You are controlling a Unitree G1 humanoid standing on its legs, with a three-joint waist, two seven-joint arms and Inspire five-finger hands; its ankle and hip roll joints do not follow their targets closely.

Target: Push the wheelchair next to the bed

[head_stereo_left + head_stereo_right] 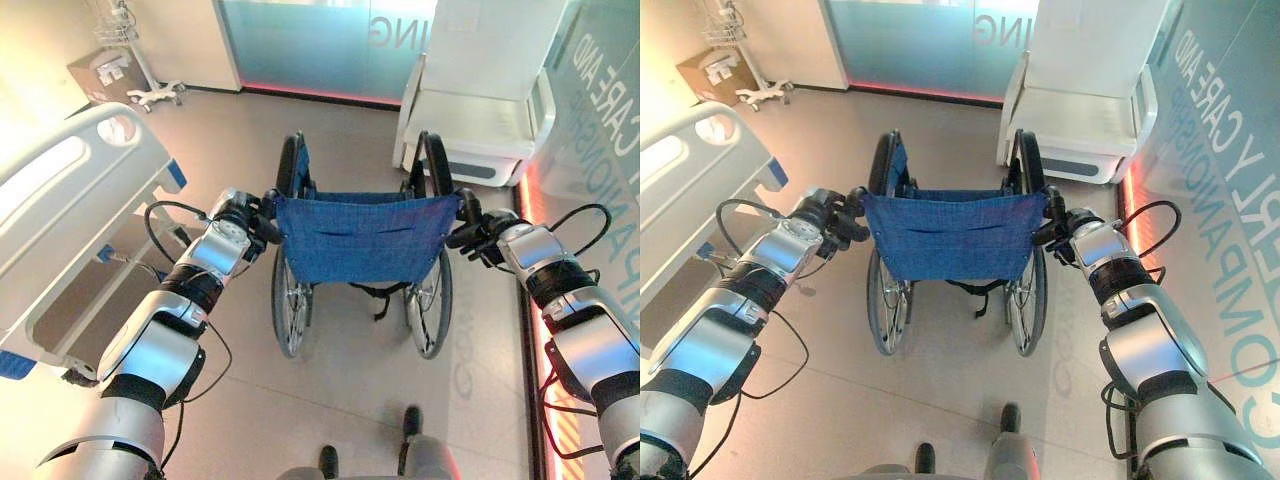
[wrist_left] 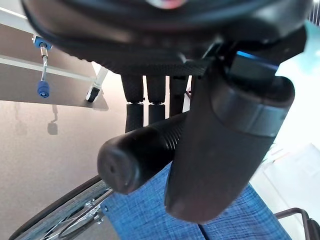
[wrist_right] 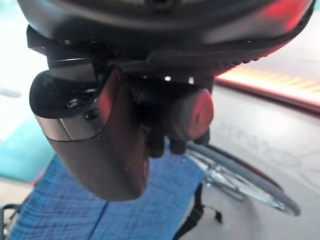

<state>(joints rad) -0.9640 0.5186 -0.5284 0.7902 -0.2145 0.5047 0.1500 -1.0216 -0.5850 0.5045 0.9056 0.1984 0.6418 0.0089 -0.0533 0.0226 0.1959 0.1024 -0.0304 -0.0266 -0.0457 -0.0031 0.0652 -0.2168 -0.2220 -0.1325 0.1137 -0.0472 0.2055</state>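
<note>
A wheelchair with a blue fabric backrest (image 1: 362, 238) and large spoked wheels stands in the middle of the floor, its back toward me. My left hand (image 1: 250, 215) is curled round the left push handle (image 2: 137, 155), thumb over it. On the other side my right hand (image 1: 478, 232) grips the right push handle (image 3: 187, 116) the same way. The hospital bed (image 1: 75, 215), white with blue corner bumpers, lies at the left, a little apart from the wheelchair's left wheel (image 1: 288, 300).
A white padded armchair (image 1: 480, 110) stands ahead at the right, just beyond the wheelchair. A frosted glass wall (image 1: 300, 45) closes the far side. A wheeled stand base (image 1: 155, 95) and a cardboard box (image 1: 100, 72) sit at the far left. A wall with lettering (image 1: 1225, 180) runs along the right.
</note>
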